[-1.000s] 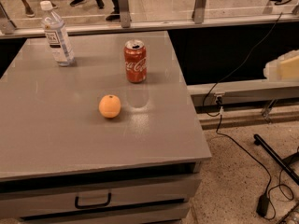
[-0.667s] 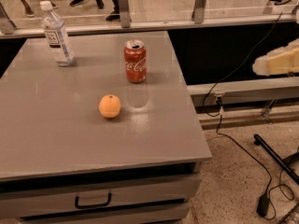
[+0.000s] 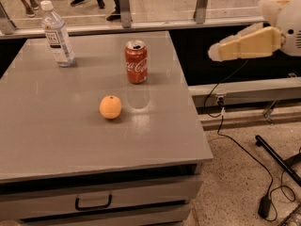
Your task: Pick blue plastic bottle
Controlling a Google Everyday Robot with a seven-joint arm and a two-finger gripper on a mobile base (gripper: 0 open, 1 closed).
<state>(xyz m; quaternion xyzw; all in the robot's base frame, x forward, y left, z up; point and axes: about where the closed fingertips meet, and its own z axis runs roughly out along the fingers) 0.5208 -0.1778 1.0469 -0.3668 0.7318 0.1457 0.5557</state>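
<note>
The blue plastic bottle [image 3: 57,36] stands upright at the far left corner of the grey table [image 3: 56,140]. It is clear with a white cap and a pale label with a dark patch. My gripper [image 3: 215,52] is at the end of the cream arm that reaches in from the upper right. It hangs off the table's right side, level with the red soda can, far right of the bottle and touching nothing.
A red soda can [image 3: 136,61] stands mid-table at the back and an orange [image 3: 110,107] lies in front of it. A drawer with a handle [image 3: 93,204] is under the tabletop. Black cables [image 3: 244,149] run over the floor at the right. A railing is behind the table.
The arm has come further into view from the right edge, moving left toward the table. The bottle, can and orange have not moved.
</note>
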